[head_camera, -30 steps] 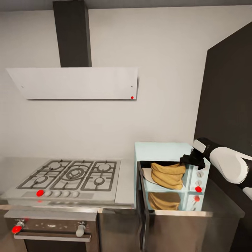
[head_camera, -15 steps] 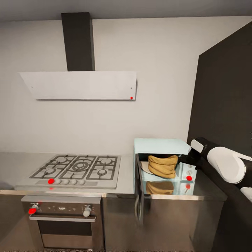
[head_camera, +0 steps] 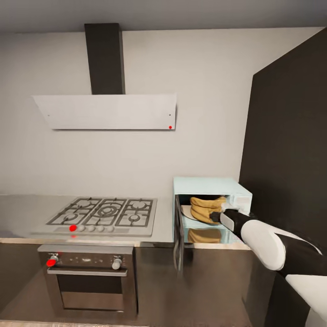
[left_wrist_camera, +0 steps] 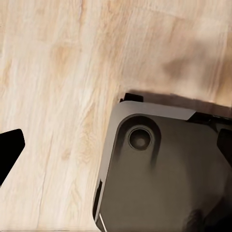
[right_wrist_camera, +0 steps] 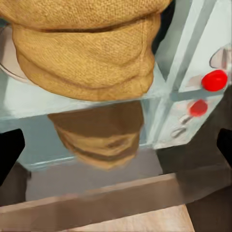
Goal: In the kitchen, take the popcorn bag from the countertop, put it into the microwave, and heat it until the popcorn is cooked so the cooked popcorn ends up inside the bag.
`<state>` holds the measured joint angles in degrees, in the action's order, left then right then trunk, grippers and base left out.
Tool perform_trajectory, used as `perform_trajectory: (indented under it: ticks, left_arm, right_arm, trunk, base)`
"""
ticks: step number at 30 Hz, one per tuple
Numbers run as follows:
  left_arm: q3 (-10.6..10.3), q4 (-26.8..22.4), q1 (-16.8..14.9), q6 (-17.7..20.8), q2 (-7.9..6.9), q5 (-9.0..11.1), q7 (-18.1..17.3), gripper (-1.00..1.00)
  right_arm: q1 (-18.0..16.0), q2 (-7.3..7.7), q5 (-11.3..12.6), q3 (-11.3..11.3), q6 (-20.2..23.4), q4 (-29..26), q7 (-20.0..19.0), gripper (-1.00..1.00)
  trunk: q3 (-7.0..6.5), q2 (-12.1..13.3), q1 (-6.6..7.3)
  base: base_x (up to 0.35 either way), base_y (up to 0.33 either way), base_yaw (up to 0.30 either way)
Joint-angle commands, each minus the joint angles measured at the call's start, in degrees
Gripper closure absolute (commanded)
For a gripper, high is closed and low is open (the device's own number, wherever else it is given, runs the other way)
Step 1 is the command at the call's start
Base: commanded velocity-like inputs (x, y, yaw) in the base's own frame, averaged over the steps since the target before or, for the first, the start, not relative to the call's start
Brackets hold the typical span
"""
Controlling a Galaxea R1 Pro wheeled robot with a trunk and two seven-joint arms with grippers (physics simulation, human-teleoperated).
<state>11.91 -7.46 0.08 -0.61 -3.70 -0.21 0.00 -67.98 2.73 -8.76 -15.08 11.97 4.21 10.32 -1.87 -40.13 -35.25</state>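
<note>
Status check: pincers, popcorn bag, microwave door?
Right pincer open, clear of popcorn bag. Bag inside microwave. Door open. Left pincer over wood floor.

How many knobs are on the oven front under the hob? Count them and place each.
2. Both sit on the oven control strip: the left knob, with a red dot on it, and the right knob, plain silver. None looks hidden.
</note>
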Motion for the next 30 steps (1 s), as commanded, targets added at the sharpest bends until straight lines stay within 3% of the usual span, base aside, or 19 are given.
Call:
perform_trajectory:
  ticks: [1,4,6,8,12,17,22,30]
  left_arm:
    - [0.21,-0.01,0.01,-0.08,0.01,-0.04,0.00,-1.00]
    - [0.21,-0.01,0.01,-0.06,0.01,-0.01,0.00,-1.00]
    - [0.21,-0.01,0.01,-0.07,0.01,0.00,0.00,-1.00]
    - [0.21,-0.01,0.01,-0.06,0.01,0.01,0.00,-1.00]
    - [0.19,0.00,0.01,-0.07,0.01,0.02,0.00,-1.00]
    - [0.16,0.00,0.01,-0.05,0.01,0.03,0.00,-1.00]
    - [0.05,0.01,0.01,-0.01,-0.23,-0.01,0.00,-1.00]
    - [-0.04,0.08,0.01,0.00,-0.26,0.02,0.00,-1.00]
  right_arm:
    - [2.60,-0.05,-2.14,-0.46,-6.72,0.10,0.16,-1.00]
    - [6.86,-0.09,-3.02,-0.40,-18.80,0.10,0.11,-1.00]
    - [8.96,-0.09,-3.22,-0.39,-23.40,0.10,-0.82,-1.00]
    - [11.54,-0.09,-4.63,-0.39,-29.47,0.10,-5.79,-1.00]
    - [16.41,-0.12,-6.73,-0.37,-40.39,0.10,-10.57,-1.00]
    - [19.82,-0.12,-7.66,-0.23,-44.46,0.10,-11.95,-1.00]
    - [20.57,-0.10,-8.52,-0.19,-50.91,0.10,-11.67,-1.00]
    - [20.61,0.10,-8.56,-0.13,-51.75,0.06,-11.64,-1.00]
  trunk:
    - [-0.01,-0.03,0.02]
    - [-0.01,-0.03,0.02]
    - [-0.01,-0.03,0.02]
    - [-0.01,-0.03,0.02]
    - [-0.01,-0.03,0.02]
    - [0.00,-0.03,0.02]
    - [0.35,-0.03,0.02]
    - [1.09,-0.03,0.02]
  base:
    - [-0.262,0.000,0.000]
    - [-0.145,0.000,0.000]
    - [-0.033,0.000,0.000]
    - [-0.007,0.000,0.000]
    - [-0.001,0.000,0.000]
    - [0.000,0.000,0.000]
    - [0.000,0.000,0.000]
    - [0.000,0.000,0.000]
